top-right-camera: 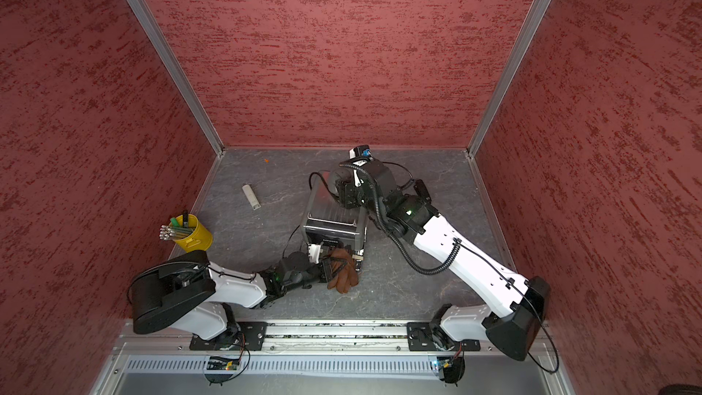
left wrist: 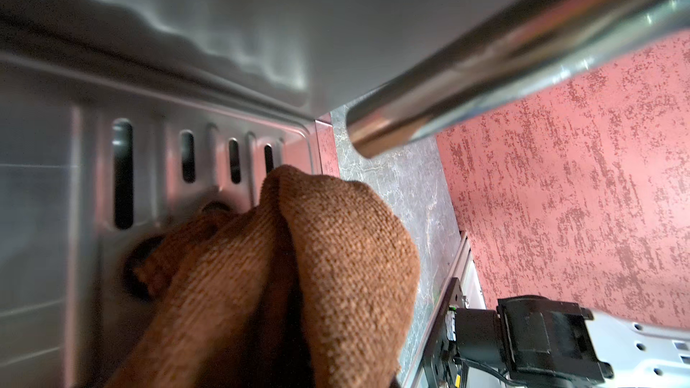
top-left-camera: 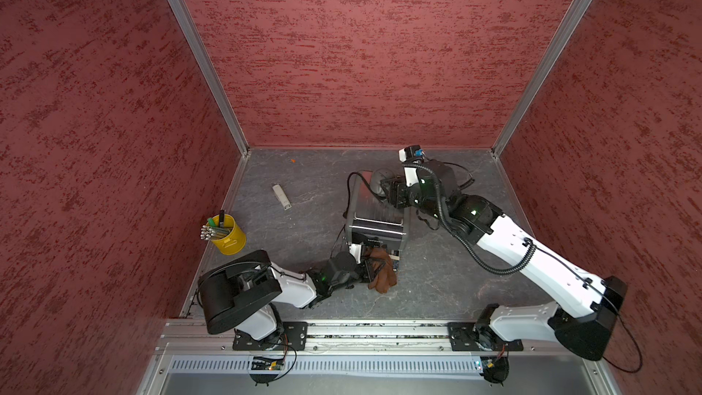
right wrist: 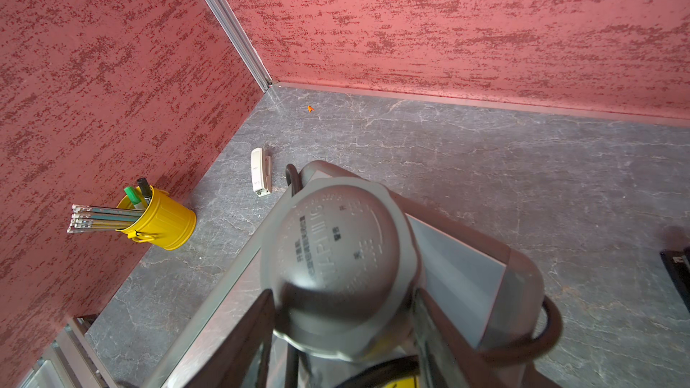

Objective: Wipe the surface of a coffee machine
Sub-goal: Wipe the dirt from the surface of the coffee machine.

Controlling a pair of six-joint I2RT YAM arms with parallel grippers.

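Note:
The coffee machine is a boxy silver unit in the middle of the grey table, with its dark front panel towards the arm bases. My right gripper is part open at the machine's rounded grey dome, one finger on each side. My left gripper is low at the machine's front, shut on a brown cloth. The cloth presses on the slotted drip tray and hides the left fingers in the wrist view. A shiny metal tube crosses above the cloth.
A yellow cup of pencils and pens stands by the left wall. A small white device lies left of the machine, with an orange scrap near the back. Red walls enclose three sides. The machine's black cord loops at its back left.

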